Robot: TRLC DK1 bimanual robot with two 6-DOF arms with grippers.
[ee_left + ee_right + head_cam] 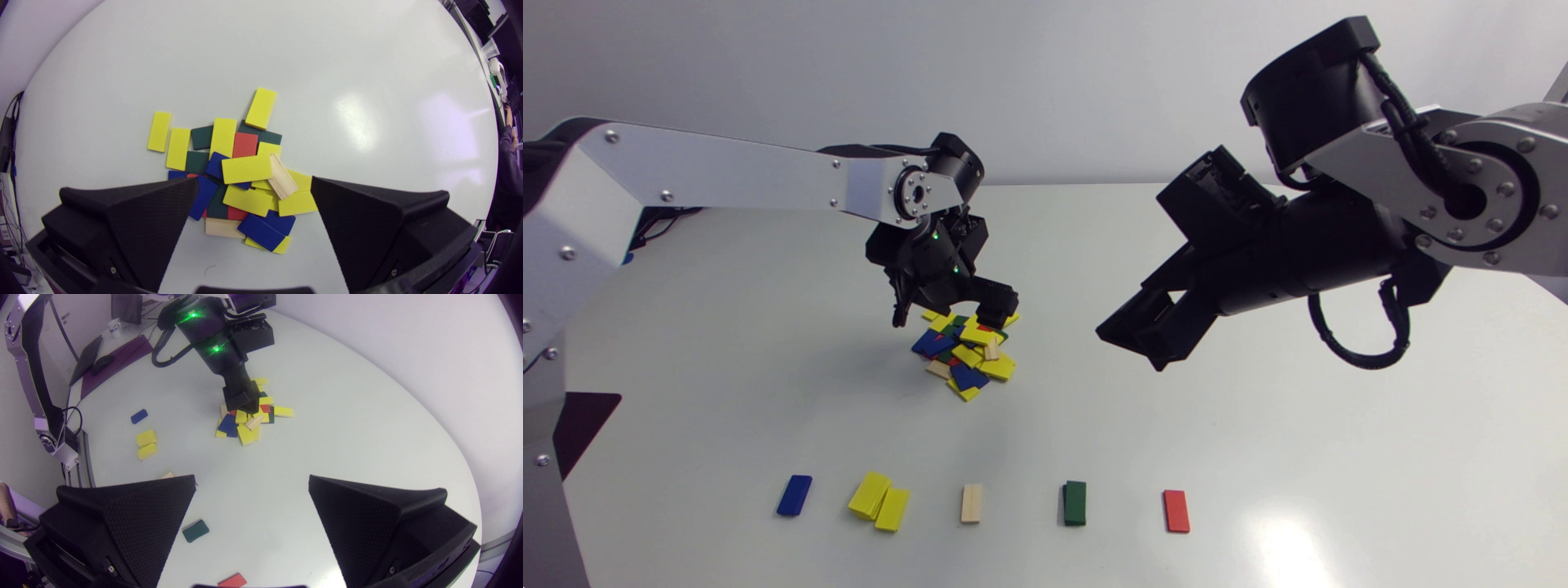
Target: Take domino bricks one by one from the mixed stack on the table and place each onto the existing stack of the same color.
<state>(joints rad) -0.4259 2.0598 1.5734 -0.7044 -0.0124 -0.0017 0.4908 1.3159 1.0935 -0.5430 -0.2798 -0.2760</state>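
The mixed pile [965, 356] of yellow, blue, green, red and wooden domino bricks lies mid-table. My left gripper [948, 317] hangs just over its far side, open. In the left wrist view the left gripper [254, 179] straddles the pile [241, 171], with yellow bricks and a tilted wooden brick [282, 181] between its fingers, nothing gripped. My right gripper [1143, 335] is open and empty, raised to the right of the pile. Along the front stand the blue stack [794, 495], yellow stack [879, 500], wooden stack [971, 503], green stack [1075, 502] and red stack [1176, 511].
The yellow stack is made of two bricks lying side by side, slightly askew. The right wrist view shows the right gripper [251, 477] over bare table, the pile [245, 420] and left gripper [241, 400] ahead of it, and the green stack [195, 531] under it.
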